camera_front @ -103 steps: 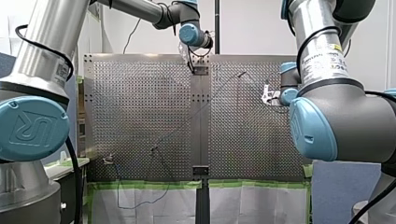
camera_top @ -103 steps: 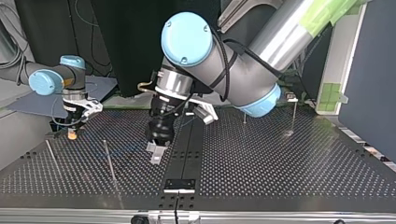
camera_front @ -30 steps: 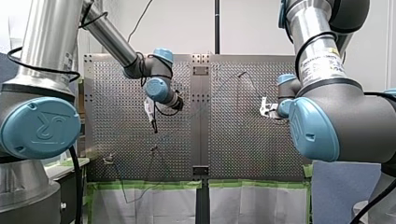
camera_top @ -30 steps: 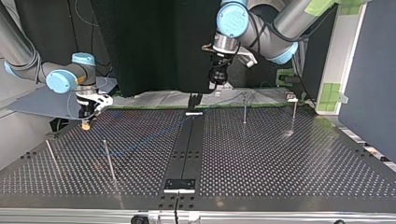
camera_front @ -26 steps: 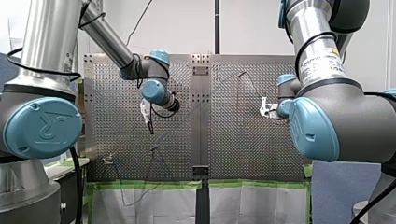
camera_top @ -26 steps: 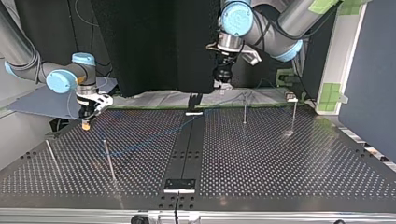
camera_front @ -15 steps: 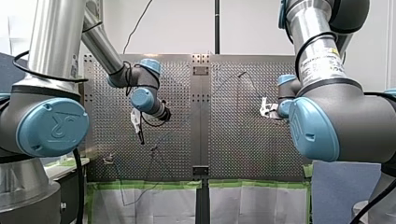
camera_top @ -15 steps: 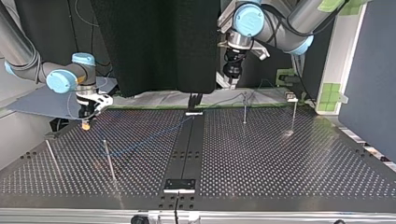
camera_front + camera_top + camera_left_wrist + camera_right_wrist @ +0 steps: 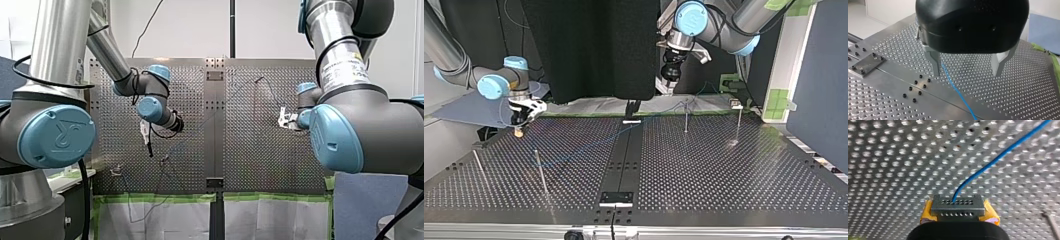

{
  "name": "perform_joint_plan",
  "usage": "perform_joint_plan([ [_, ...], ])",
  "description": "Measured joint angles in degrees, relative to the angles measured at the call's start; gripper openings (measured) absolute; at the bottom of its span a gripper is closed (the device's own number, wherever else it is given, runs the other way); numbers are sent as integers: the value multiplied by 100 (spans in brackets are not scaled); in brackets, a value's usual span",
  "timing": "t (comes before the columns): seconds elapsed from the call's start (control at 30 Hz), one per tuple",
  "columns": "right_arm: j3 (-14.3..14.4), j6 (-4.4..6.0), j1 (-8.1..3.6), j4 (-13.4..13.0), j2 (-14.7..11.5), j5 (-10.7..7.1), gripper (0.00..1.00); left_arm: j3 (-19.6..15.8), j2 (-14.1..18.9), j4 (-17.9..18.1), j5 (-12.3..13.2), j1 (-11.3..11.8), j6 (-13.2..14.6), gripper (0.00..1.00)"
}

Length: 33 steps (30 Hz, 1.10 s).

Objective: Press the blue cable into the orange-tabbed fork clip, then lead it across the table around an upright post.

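Note:
The thin blue cable [image 9: 589, 146] crosses the perforated table [image 9: 724, 190] slantwise from the top view's left towards the far posts. My right gripper [image 9: 518, 131] hangs low over the table at that view's left. In the right wrist view its yellow pads [image 9: 928, 213] are shut on a grey block at the end of the blue cable [image 9: 988, 165], which leaves them ahead over the holes. My left gripper [image 9: 148, 145] hovers well above the table. Its metal fingers [image 9: 935, 63] stand wide apart, and the blue cable [image 9: 955, 90] runs on the table beneath, close to one finger, untouched. I cannot make out an orange-tabbed clip.
Thin upright posts stand on the table: two at the far side [image 9: 685, 118] [image 9: 739, 122], two nearer at the top view's left [image 9: 542, 172] [image 9: 480, 169]. A small clip-like part [image 9: 735, 105] sits at the far edge. A dark centre strip [image 9: 624, 160] with bolted plates divides the table.
My left arm has swung towards the front view's left and nearer, its gripper still open. My right gripper has shifted slightly, still shut on the grey block at the cable's end.

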Motion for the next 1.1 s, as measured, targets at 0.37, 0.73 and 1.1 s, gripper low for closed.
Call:
perform_joint_plan([
  [0.37,132,-71,-90,-242,389,58,0,164,-39,162,295,51,59,100],
  [0.73,207,-168,-183,-327,447,53,0,706,-379,-319,584,-136,-71,100],
  [1.1,213,-213,-186,-337,467,37,0,1300,-964,-918,279,-696,-247,100],
])
